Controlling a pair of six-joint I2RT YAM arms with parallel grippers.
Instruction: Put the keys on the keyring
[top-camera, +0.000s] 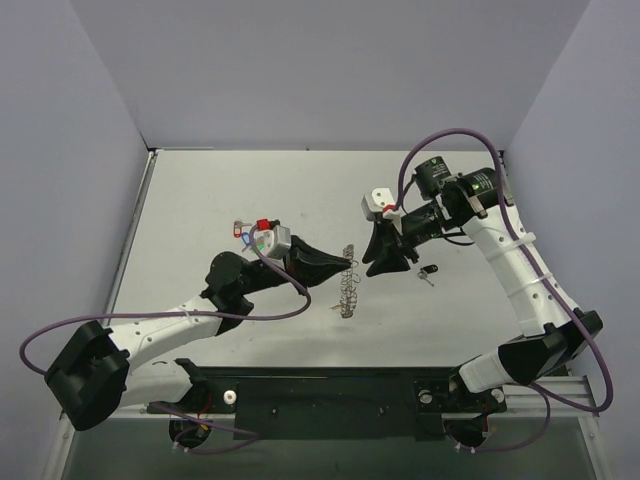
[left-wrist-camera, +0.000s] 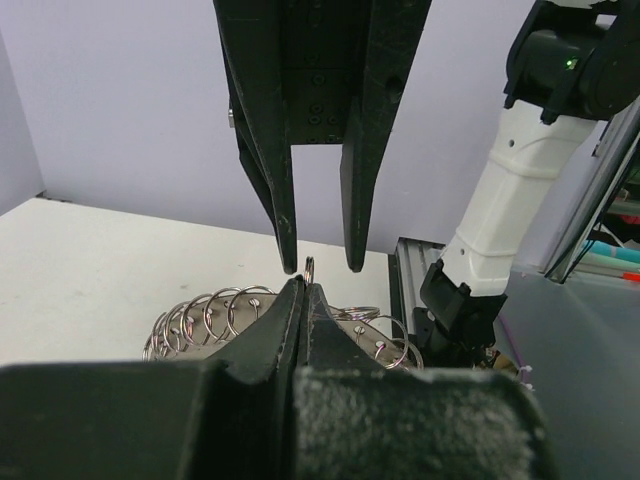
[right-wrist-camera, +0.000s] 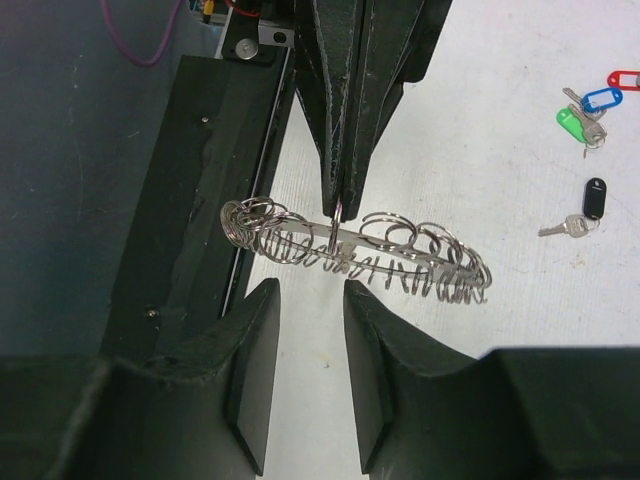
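The left gripper (left-wrist-camera: 303, 296), at the table centre in the overhead view, is fully closed. It pinches one small ring of the keyring (right-wrist-camera: 350, 245) and appears to carry the whole loop well clear of the table (top-camera: 200, 180). The keyring hangs edge-on between the two arms. Expect it to be light but floppy: thin wire fringed with loose rings that swing and slide on smooth metal, so a grip on the fringe alone will let it pivot. Take hold across the main wire, beside the pinched ring. The right gripper (right-wrist-camera: 310, 292), at 3 o'clock of the keyring, has its jaws partly apart; they stop short of that ring and hold nothing. The black-tagged key (top-camera: 428, 273) lies flat at 3 o'clock of the keyring, near the right gripper. The red, blue and green keys (right-wrist-camera: 600, 98) lie bunched at 10 o'clock. Each is small and thin, likely slippery; grasp the plastic tag, not the blade.
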